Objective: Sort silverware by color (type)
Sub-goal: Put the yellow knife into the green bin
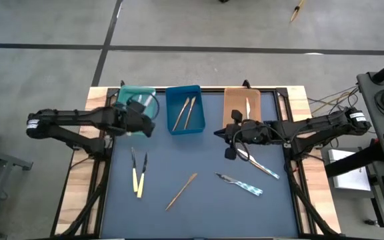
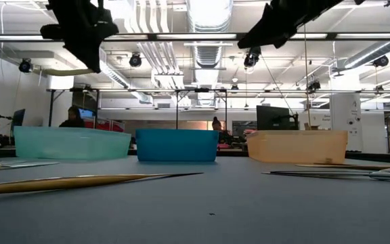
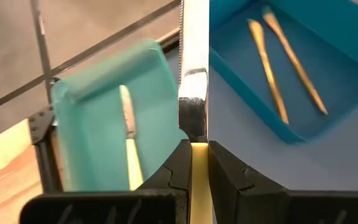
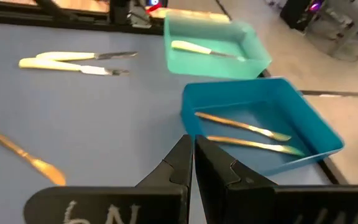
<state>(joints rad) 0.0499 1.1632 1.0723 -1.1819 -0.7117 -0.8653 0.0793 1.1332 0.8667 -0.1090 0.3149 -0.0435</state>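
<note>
Cream-handled knife (image 3: 193,74) clamped in left gripper (image 3: 194,163), raised beside teal tray (image 3: 98,124), blade over its edge nearest blue tray (image 3: 328,81). One cream knife (image 3: 129,134) inside teal tray; two tan pieces (image 1: 184,112) in blue tray; one pale piece (image 1: 247,107) in orange tray (image 1: 235,100). On mat in front of teal tray: two cream knives (image 1: 138,175), tan piece (image 1: 181,191), blue-handled pieces (image 1: 242,184). Right gripper (image 4: 193,163) fully closed, empty, near orange tray.

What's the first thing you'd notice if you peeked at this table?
Three bright trays in a row at the table's far edge: a teal tray, a blue tray and an orange tray. The left gripper hovers by the teal tray, shut on a cream-handled knife. More silverware lies loose on the dark mat, like the blue-handled piece on the right.
</note>
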